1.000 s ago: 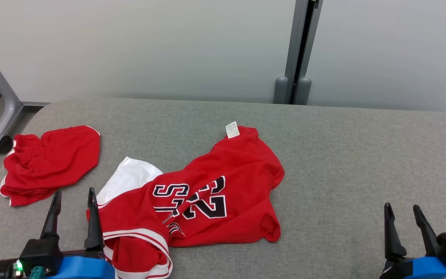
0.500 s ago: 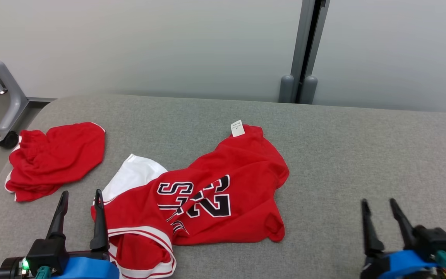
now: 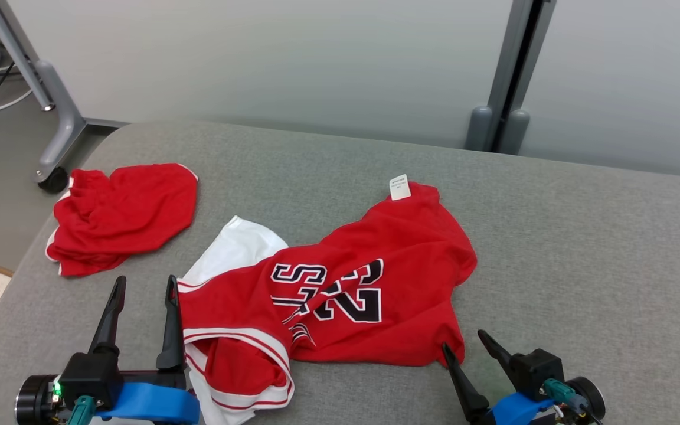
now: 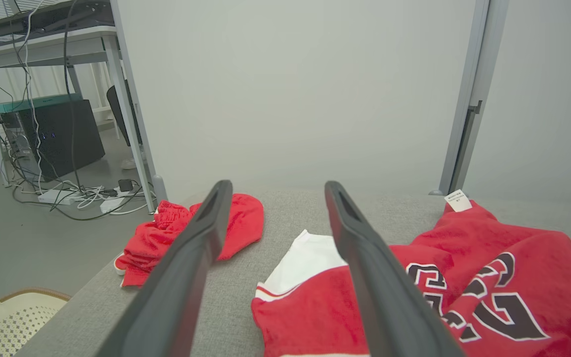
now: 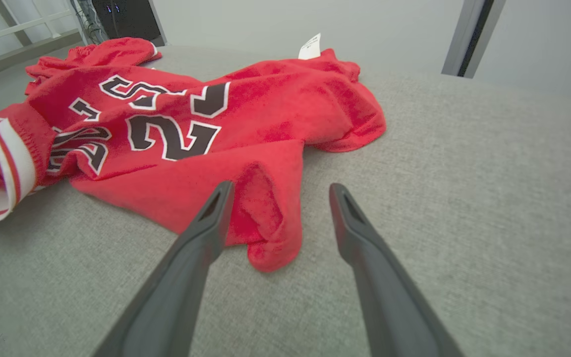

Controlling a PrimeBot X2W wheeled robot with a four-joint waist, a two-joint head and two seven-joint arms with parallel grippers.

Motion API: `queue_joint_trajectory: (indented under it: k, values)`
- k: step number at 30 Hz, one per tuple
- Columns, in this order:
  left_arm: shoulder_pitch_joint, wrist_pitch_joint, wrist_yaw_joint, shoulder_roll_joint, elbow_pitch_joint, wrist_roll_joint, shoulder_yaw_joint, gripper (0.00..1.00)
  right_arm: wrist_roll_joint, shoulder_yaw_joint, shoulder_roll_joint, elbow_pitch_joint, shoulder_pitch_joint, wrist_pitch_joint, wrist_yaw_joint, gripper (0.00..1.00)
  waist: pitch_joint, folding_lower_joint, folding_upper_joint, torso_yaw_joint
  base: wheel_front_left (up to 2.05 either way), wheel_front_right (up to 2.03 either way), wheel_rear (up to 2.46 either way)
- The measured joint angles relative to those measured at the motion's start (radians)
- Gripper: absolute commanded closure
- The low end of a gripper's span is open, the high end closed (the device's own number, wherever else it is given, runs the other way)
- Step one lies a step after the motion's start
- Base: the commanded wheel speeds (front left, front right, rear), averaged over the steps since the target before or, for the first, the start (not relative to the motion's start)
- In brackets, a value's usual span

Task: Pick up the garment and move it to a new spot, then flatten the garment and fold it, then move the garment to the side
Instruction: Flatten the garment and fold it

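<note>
Closer now, my right gripper [image 3: 462,339] nears the lower-right corner of the red jersey [image 3: 411,248], jaws apart; my left gripper [image 3: 145,278] is likewise apart and empty. Nothing is lifted yet; moving, flattening and folding remain.

Jersey [image 3: 346,283] on table [image 3: 582,248], shorts [image 3: 124,215] to its left
</note>
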Motion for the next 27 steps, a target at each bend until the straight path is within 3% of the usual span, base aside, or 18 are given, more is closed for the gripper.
queue_joint_trajectory:
  k: [7,8,9,16,27]
  values:
    - [-0.013,0.000,-0.004,-0.008,-0.002,0.007,-0.003,0.00,-0.035,0.016,0.000,0.159,-0.057,0.000,0.000,0.00,0.022,0.0000,0.0000,0.033,0.00,0.00,0.00]
    - [-0.015,0.000,-0.004,-0.009,-0.002,0.010,-0.004,0.00,-0.037,0.020,0.000,0.179,-0.068,0.000,0.000,0.64,0.024,0.0000,0.0000,0.036,0.00,0.00,0.00]
    - [-0.015,0.000,-0.006,-0.011,-0.002,0.011,-0.004,0.00,-0.036,0.023,0.000,0.198,-0.077,0.000,0.000,1.00,0.026,0.0000,0.0000,0.038,0.00,0.00,0.00]
    - [-0.016,0.000,-0.008,-0.023,-0.005,0.014,-0.010,0.00,-0.058,-0.066,0.000,0.206,-0.135,-0.001,0.000,1.00,0.033,0.0000,0.0000,0.022,0.00,0.00,0.00]
    - [-0.016,0.000,-0.007,-0.032,-0.005,0.014,0.000,0.00,-0.146,-0.298,-0.064,-0.076,-0.005,-0.001,0.000,1.00,0.020,0.0001,0.0000,-0.057,0.00,0.00,0.00]
